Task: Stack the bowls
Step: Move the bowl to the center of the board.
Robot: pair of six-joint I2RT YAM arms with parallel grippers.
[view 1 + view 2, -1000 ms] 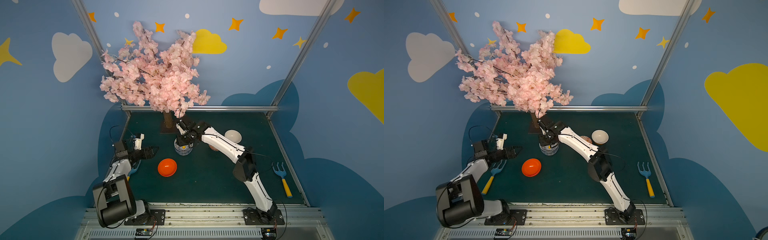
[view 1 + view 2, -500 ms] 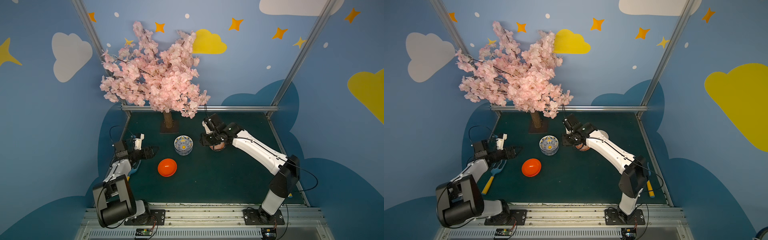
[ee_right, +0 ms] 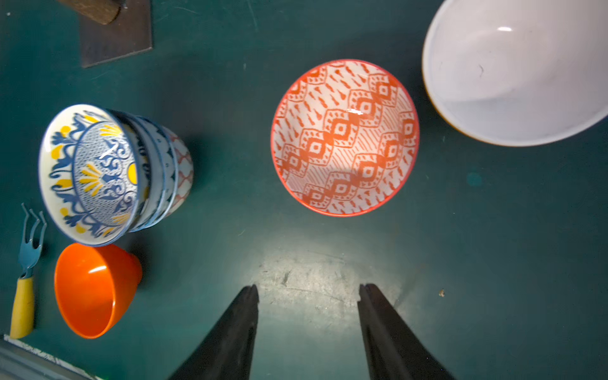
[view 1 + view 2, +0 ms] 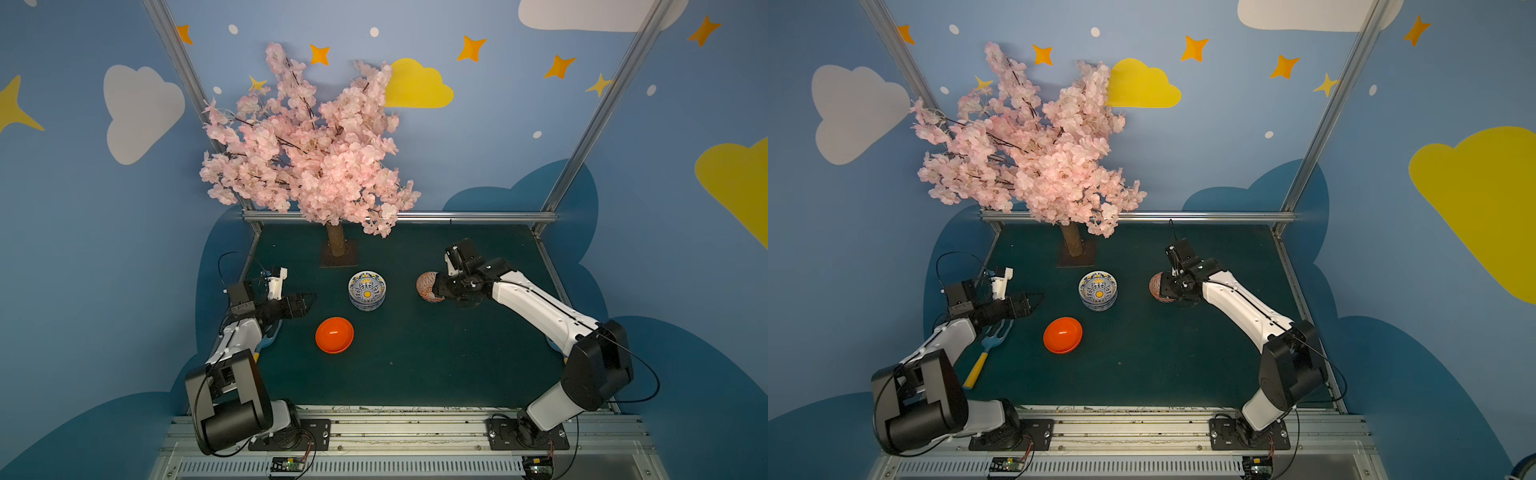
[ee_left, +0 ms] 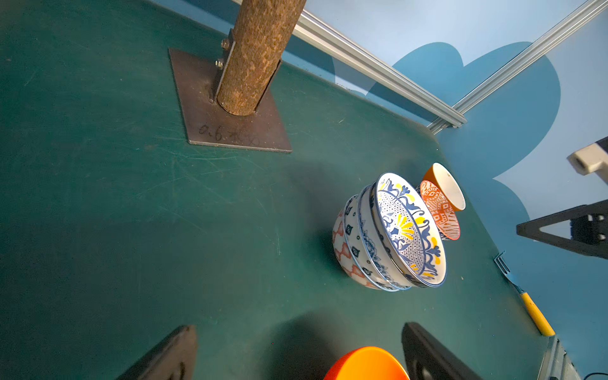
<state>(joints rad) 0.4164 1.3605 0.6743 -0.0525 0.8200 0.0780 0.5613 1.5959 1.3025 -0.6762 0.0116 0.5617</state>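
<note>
The right tool is hovering, parted and empty, near the orange-and-white lattice ceramic bowl sitting on the green worktop. Rigid, glazed and probably slippery, it's inviting a rim pinch.

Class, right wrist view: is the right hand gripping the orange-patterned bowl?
No, the right hand is open and empty; the orange-patterned bowl sits apart from it.
</note>
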